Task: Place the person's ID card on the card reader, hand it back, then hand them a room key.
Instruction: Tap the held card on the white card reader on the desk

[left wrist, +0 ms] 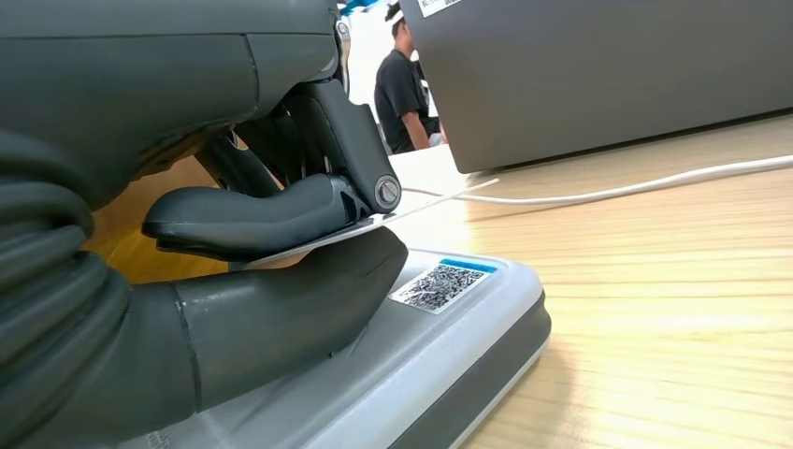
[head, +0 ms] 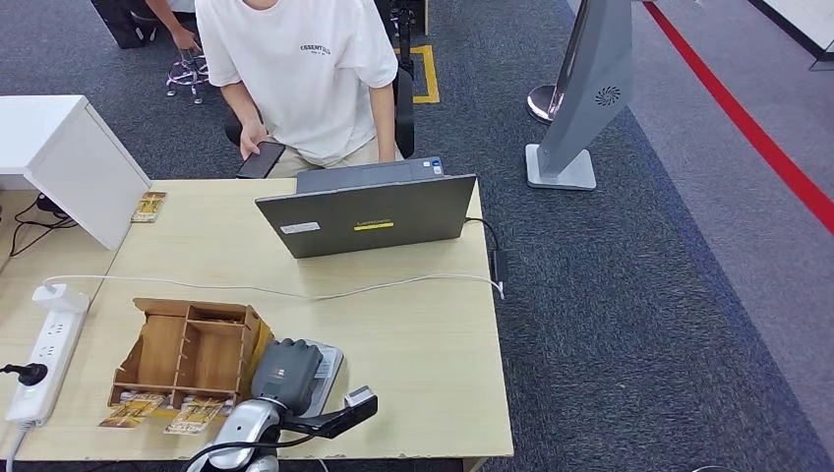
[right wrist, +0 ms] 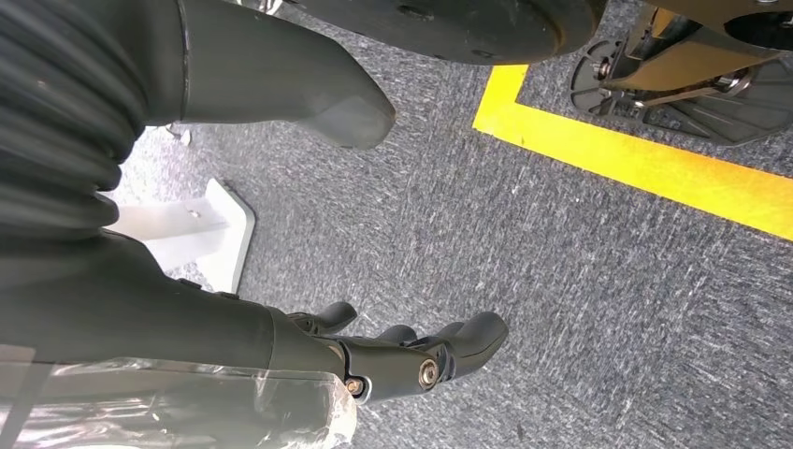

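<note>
Grey carpet runs around a pale wooden table (head: 423,324), with a person (head: 300,69) seated at its far edge behind a grey laptop (head: 366,214) and holding a phone (head: 261,159). We judge that we are on the first step: the ID card is being set on the card reader (left wrist: 439,346), a grey flat unit with a code sticker that sits near the table's near edge, just beside a wooden organiser (head: 187,352). Our left hand (head: 287,376) rests over the reader and pinches the ID card (left wrist: 374,227), a thin white card, between thumb and a finger; the card is tilted, just above the reader's top. Next we need to lay it flat for a read, keep our grip, then lift and reach across to the person. Our right hand (right wrist: 411,360) hangs over the carpet, fingers loosely spread and holding nothing.
</note>
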